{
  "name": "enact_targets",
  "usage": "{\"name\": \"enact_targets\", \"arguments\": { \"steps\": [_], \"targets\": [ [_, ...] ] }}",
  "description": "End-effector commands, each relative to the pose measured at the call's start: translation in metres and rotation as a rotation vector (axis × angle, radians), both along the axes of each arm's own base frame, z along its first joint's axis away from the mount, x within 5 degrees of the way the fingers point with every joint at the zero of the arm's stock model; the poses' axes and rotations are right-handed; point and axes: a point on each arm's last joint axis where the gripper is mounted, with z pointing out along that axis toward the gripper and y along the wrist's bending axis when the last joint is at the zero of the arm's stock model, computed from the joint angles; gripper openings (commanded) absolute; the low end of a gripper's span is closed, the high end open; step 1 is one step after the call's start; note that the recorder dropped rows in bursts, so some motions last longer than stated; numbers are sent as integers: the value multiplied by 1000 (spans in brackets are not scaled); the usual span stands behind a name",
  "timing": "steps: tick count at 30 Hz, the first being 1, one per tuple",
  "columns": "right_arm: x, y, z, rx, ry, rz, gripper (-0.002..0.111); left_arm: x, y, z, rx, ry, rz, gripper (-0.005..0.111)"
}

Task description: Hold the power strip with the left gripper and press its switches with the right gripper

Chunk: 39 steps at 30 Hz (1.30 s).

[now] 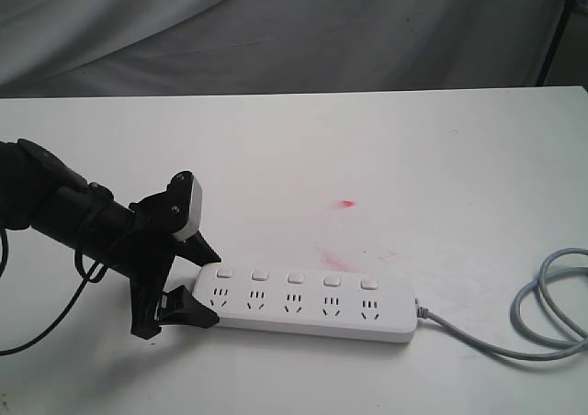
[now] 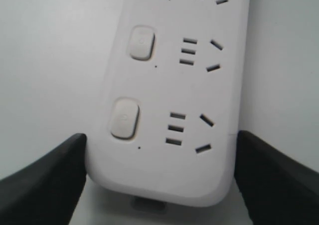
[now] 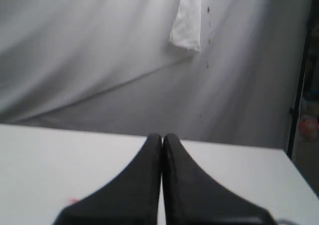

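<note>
The white power strip (image 1: 303, 307) lies flat near the table's front edge, its grey cord (image 1: 542, 316) looping off to the right. Its five switches (image 1: 295, 277) run in a row along its far side. My left gripper (image 1: 216, 289) straddles the strip's left end, one black jaw against each long side. In the left wrist view the strip (image 2: 169, 85) fills the space between the jaws of the left gripper (image 2: 160, 140), and the end switch (image 2: 124, 118) shows clearly. My right gripper (image 3: 162, 138) is shut on nothing, above the table, and is out of the exterior view.
The white table (image 1: 413, 158) carries a small red smear (image 1: 346, 203) behind the strip. A grey cloth backdrop (image 1: 276, 29) hangs behind the table, and a dark stand (image 1: 556, 29) is at the back right.
</note>
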Motion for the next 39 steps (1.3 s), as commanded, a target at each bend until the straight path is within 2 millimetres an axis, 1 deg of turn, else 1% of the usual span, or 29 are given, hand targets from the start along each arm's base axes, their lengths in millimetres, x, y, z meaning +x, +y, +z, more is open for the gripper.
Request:
{"name": "enact_targets", "arguments": {
  "steps": [1, 10, 15, 19, 22, 25, 27, 30, 34, 37, 38, 39],
  "targets": [
    [-2, 1, 11, -28, -135, 7, 0, 1, -3, 1, -7, -6, 0, 0],
    [-3, 1, 14, -34, -169, 9, 0, 1, -3, 1, -7, -6, 0, 0],
    [-6, 2, 25, -52, -289, 14, 0, 1, -3, 1, -7, -6, 0, 0],
    [-12, 4, 36, -61, -429, 24, 0, 1, -3, 1, -7, -6, 0, 0],
    [-16, 5, 43, 0, -531, 56, 0, 1, -3, 1, -7, -6, 0, 0],
    [-20, 5, 48, 117, -616, 116, 0, 1, -3, 1, -7, -6, 0, 0],
    [-21, 6, 50, 212, -644, 160, 0, 1, -3, 1, -7, -6, 0, 0],
    [-20, 8, 50, 226, -618, 193, 0, 1, -3, 1, -7, -6, 0, 0],
    [-23, 14, 71, 210, -565, 242, 0, 1, -3, 1, -7, -6, 0, 0],
    [-19, 19, 91, 202, -508, 293, 0, 1, -3, 1, -7, -6, 0, 0],
    [-16, 21, 99, 197, -494, 311, 0, 1, -3, 1, -7, -6, 0, 0],
    [-10, 23, 113, 183, -461, 337, 0, 1, -3, 1, -7, -6, 0, 0]
  ]
}}
